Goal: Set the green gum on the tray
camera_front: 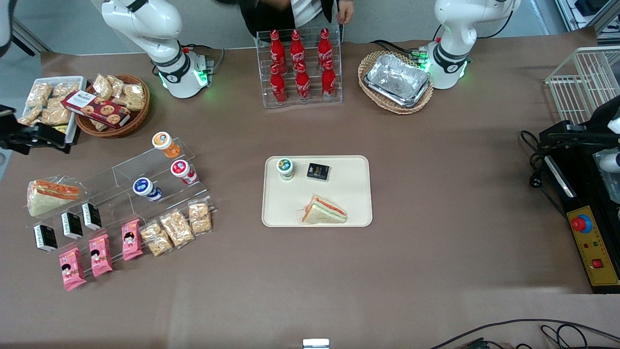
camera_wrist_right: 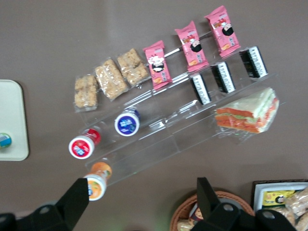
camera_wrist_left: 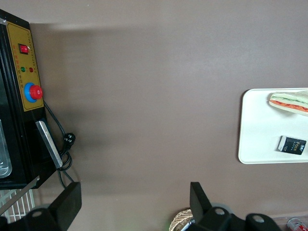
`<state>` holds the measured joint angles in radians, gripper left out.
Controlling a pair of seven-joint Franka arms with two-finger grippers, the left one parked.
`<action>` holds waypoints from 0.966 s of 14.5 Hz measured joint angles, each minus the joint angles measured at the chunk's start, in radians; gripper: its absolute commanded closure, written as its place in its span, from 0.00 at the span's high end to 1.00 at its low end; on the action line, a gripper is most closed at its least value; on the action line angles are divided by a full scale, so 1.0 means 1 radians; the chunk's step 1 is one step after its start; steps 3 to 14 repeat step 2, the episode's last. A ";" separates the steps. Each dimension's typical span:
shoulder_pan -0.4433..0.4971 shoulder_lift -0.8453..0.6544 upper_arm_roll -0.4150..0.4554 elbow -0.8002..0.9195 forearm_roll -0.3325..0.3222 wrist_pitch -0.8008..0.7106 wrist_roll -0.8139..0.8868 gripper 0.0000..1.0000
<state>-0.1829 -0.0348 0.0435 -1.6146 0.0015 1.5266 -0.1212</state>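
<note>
The green gum (camera_front: pixel 285 168), a small bottle with a white cap and green ring, stands upright on the cream tray (camera_front: pixel 348 194), at its corner away from the front camera. A black packet (camera_front: pixel 318 171) lies beside it and a wrapped sandwich (camera_front: pixel 323 212) lies nearer the camera. My gripper (camera_front: pixel 36 138) hangs open and empty toward the working arm's end of the table, well apart from the tray, next to the snack basket. In the right wrist view my gripper (camera_wrist_right: pixel 141 192) is above the table beside the display shelf; the gum (camera_wrist_right: pixel 4 140) and tray (camera_wrist_right: pixel 12 110) show at the edge.
A clear stepped shelf (camera_front: pixel 121 194) holds orange-capped (camera_front: pixel 164 143), red-capped (camera_front: pixel 183 171) and blue-capped (camera_front: pixel 146 189) bottles, snack packs and a sandwich. A wicker basket (camera_front: pixel 114 104) of snacks, a rack of red bottles (camera_front: pixel 300 68) and a basket of foil trays (camera_front: pixel 397 82) stand farther from the camera.
</note>
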 measured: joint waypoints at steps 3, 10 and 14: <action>0.079 0.000 -0.117 0.000 0.000 0.019 -0.051 1.00; 0.079 0.000 -0.117 0.000 0.000 0.019 -0.051 1.00; 0.079 0.000 -0.117 0.000 0.000 0.019 -0.051 1.00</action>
